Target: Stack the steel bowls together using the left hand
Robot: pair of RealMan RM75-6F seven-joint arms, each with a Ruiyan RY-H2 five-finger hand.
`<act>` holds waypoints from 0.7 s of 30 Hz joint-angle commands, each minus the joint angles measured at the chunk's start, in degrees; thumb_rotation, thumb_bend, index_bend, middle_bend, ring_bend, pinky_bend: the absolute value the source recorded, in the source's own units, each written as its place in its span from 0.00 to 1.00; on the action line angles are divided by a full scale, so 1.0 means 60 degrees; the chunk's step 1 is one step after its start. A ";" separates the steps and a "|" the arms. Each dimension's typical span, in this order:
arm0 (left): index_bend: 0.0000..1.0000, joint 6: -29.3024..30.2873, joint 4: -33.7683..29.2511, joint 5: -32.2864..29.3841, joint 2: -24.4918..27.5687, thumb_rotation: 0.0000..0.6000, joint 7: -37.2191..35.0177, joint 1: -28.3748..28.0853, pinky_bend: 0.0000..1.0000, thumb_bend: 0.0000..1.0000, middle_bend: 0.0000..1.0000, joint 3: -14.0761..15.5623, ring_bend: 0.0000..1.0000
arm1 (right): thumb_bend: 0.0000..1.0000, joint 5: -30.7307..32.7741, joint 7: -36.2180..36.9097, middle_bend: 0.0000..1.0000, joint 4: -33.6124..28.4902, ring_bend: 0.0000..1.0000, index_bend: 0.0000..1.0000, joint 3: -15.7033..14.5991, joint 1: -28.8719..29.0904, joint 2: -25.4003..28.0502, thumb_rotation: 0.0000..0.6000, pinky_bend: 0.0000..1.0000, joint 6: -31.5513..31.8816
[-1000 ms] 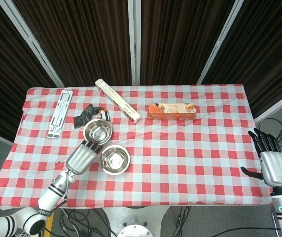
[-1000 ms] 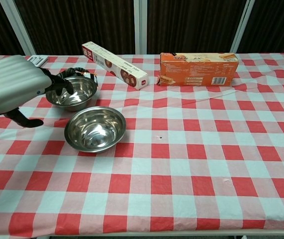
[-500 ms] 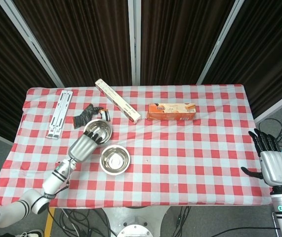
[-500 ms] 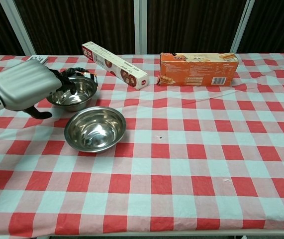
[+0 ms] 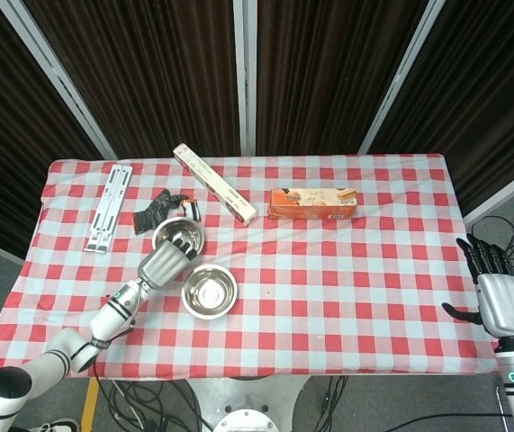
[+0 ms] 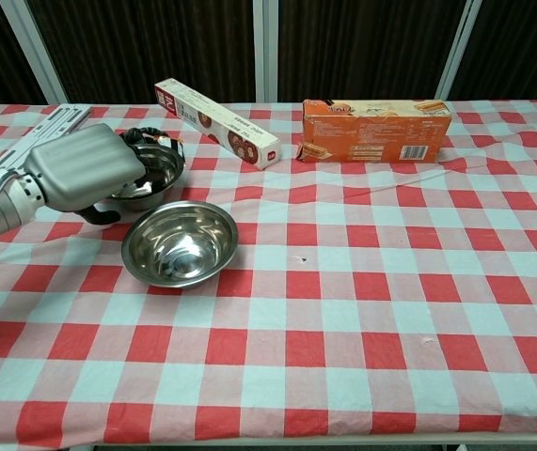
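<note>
Two steel bowls stand side by side on the checked table [image 5: 365,270]. The far bowl [image 5: 183,236] [image 6: 163,167] is upright at the left. The near bowl [image 5: 209,290] [image 6: 179,244] sits empty just in front of it and a little right. My left hand [image 5: 162,263] [image 6: 85,169] lies over the far bowl's near-left rim, with the thumb low outside the wall; its back hides the fingers, so a grip cannot be made out. My right hand [image 5: 500,301] hangs off the table's right edge with fingers spread and nothing in it.
An orange biscuit box [image 5: 313,202] [image 6: 373,130] lies at the back centre. A long white box [image 5: 214,184] [image 6: 215,122] lies slanted behind the bowls. A black item [image 5: 162,209] and a white folding stand [image 5: 108,207] are at the back left.
My left hand has slid forward from beside the far bowl to over its rim, covering more of it. Both bowls stay where they were. The right hand has barely moved.
</note>
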 commanded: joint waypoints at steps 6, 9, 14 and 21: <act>0.53 -0.0227 0.0562 -0.0264 -0.0308 1.00 -0.0743 -0.0040 0.69 0.29 0.61 0.0067 0.59 | 0.03 0.0038 0.0078 0.00 0.0115 0.00 0.00 -0.0006 0.0016 -0.0043 1.00 0.00 -0.0071; 0.58 -0.0296 0.0678 -0.0324 -0.0364 1.00 -0.0962 -0.0037 0.73 0.31 0.65 0.0107 0.63 | 0.03 0.0035 0.0074 0.00 0.0117 0.00 0.00 -0.0003 0.0017 -0.0044 1.00 0.00 -0.0066; 0.64 -0.0300 0.0774 -0.0395 -0.0421 1.00 -0.1172 -0.0065 0.77 0.36 0.70 0.0126 0.68 | 0.03 0.0048 0.0053 0.00 0.0119 0.00 0.00 -0.0011 0.0015 -0.0054 1.00 0.00 -0.0078; 0.67 -0.0190 0.0872 -0.0423 -0.0453 1.00 -0.1177 -0.0092 0.82 0.39 0.74 0.0160 0.72 | 0.03 0.0052 0.0048 0.00 0.0151 0.00 0.00 -0.0024 0.0023 -0.0077 1.00 0.00 -0.0108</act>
